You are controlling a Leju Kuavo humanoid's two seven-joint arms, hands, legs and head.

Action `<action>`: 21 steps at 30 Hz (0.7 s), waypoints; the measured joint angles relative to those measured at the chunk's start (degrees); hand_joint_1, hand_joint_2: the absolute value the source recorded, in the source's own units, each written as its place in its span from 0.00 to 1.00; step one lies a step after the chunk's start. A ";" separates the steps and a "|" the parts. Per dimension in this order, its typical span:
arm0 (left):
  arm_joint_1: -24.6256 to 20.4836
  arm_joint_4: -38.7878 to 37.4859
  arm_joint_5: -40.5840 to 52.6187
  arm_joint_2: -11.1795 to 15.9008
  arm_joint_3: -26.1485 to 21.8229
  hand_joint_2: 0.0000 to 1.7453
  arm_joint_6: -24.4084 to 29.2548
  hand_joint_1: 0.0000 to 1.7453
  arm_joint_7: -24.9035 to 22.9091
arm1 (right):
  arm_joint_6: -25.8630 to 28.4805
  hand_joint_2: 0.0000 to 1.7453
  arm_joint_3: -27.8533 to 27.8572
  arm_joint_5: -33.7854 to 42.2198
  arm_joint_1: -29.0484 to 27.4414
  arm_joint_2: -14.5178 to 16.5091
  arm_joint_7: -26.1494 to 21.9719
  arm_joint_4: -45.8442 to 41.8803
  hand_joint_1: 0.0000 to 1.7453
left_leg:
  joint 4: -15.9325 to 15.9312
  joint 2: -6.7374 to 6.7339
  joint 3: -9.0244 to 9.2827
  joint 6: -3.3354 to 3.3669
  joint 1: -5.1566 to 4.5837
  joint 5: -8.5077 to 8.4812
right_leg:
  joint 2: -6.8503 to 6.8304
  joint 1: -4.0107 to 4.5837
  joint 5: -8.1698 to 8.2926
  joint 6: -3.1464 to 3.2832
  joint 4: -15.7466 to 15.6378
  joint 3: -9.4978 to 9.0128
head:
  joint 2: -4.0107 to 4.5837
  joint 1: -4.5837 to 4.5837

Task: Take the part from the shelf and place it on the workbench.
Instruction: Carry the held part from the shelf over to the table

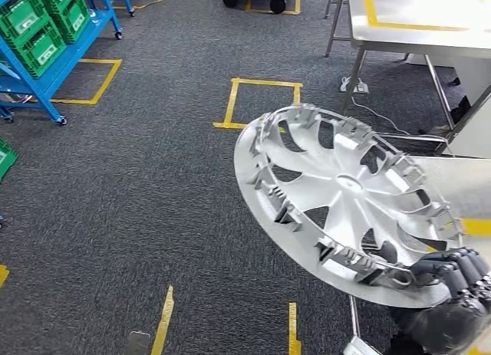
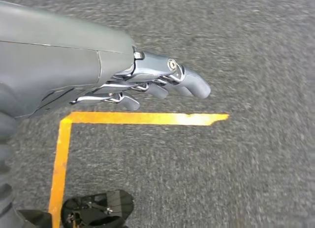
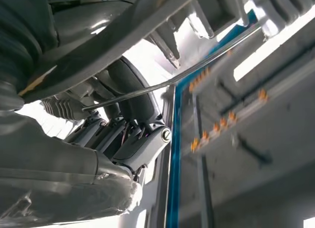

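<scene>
Right hand (image 1: 457,294) fingers clamp our silver plastic wheel cover (image 1: 347,202) by its rim, off the shelf, above carpet. Left hand (image 2: 148,82) hangs empty, fingers loosely extended. Placing on steel table (image 1: 416,33) remains.

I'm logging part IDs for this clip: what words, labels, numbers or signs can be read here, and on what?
None can be read.
Green crates on the blue shelf: white labels, too small and blurred to read.
Hubcap held by the right hand: no marking visible.
Yellow floor tape: plain lines, no text.
Left hand: no text.
</scene>
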State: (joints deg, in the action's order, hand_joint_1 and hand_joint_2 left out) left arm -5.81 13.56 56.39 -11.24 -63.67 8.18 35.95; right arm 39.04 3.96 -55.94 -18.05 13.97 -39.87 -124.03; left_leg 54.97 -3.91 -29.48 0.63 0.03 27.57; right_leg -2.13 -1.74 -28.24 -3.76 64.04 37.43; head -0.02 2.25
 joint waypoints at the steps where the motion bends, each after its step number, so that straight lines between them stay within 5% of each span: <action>1: -0.04 0.01 0.07 0.09 0.00 1.00 0.01 0.00 -0.01 | -0.01 1.00 0.19 0.19 0.38 0.06 -0.01 -0.88 1.00 | 0.50 -0.52 0.03 -0.51 0.01 0.42 | -0.83 -0.02 0.97 0.03 -3.11 -1.83 | 0.00 0.02; 3: -0.18 0.01 0.14 0.25 0.01 1.00 0.03 0.00 -0.02 | -0.02 1.00 0.48 0.35 0.88 0.27 0.01 -2.32 1.00 | 1.18 -1.35 0.13 -1.23 -0.11 0.96 | -1.30 0.30 0.97 0.96 -5.33 -3.22 | 0.00 0.02; 5: -0.37 -0.01 0.17 0.23 0.02 1.00 0.03 0.00 -0.02 | -0.02 1.00 0.81 0.38 0.93 0.51 0.04 -3.41 1.00 | 1.37 -1.94 0.31 -1.71 0.08 1.30 | -0.02 0.43 1.02 2.27 -5.24 -3.15 | 0.00 -0.02; 7: -0.52 -0.01 0.16 0.22 0.02 1.00 0.02 0.00 -0.02 | -0.02 1.00 1.10 0.37 0.99 0.75 0.02 -4.19 1.00 | 3.07 -0.26 -0.25 -2.15 0.44 3.02 | 1.10 0.44 1.16 3.16 -5.30 -3.07 | 0.00 -0.09; 10: -0.36 -0.01 0.17 0.21 0.02 1.00 0.02 0.00 -0.02 | -0.02 1.00 1.30 0.35 1.13 1.15 0.00 -4.82 1.00 | 13.71 3.09 -5.07 -2.07 0.55 8.64 | 2.99 0.71 1.31 3.98 -5.35 -2.99 | 0.00 -0.24; 12: -0.23 -0.01 0.17 0.21 0.02 1.00 0.02 0.00 -0.02 | -0.02 1.00 1.46 0.35 1.12 1.25 0.00 -4.97 1.00 | 18.81 3.46 -7.87 -1.57 0.42 9.57 | 4.53 1.08 1.37 4.20 -5.34 -2.96 | 0.00 -0.24; 14: -0.23 -0.01 0.18 0.23 0.02 1.00 0.02 0.00 -0.02 | -0.02 1.00 1.62 0.34 1.10 1.31 0.00 -5.02 1.00 | 15.44 4.07 -6.87 -0.71 0.05 6.05 | 6.19 1.30 1.43 4.30 -5.34 -3.04 | 0.00 -0.22; 17: -0.26 -0.01 0.18 0.62 0.02 1.00 0.04 0.00 -0.02 | -0.03 1.00 1.68 0.35 1.14 1.34 -0.01 -5.11 1.00 | 5.05 8.25 -2.64 0.67 -0.51 0.50 | 8.38 1.16 1.64 4.09 -5.30 -2.90 | 0.00 -0.24; 19: -0.35 -0.01 0.20 0.72 0.02 1.00 0.07 0.00 -0.02 | -0.04 1.00 1.78 0.43 1.13 1.37 0.00 -5.37 1.00 | 3.09 9.14 -1.90 1.11 -0.60 0.37 | 9.60 0.94 1.98 3.52 -5.34 -2.37 | 0.00 -0.35; 21: -0.53 -0.01 0.28 0.57 0.03 1.00 0.10 0.00 -0.02 | -0.04 1.00 2.02 0.43 1.04 1.43 0.01 -6.12 1.00 | 1.75 7.64 -1.62 1.08 -0.47 0.14 | 9.89 0.97 2.10 2.88 -5.30 -1.48 | 0.00 -0.41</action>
State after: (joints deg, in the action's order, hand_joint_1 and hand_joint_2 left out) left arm -6.34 13.55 56.67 -10.68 -63.64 8.28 35.93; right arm 38.99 5.98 -55.51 -17.01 15.39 -39.86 -130.15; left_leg 56.72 3.73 -31.10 1.71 -0.44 27.72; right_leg 7.76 -0.77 -26.14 -0.89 58.74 35.95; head -0.02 1.84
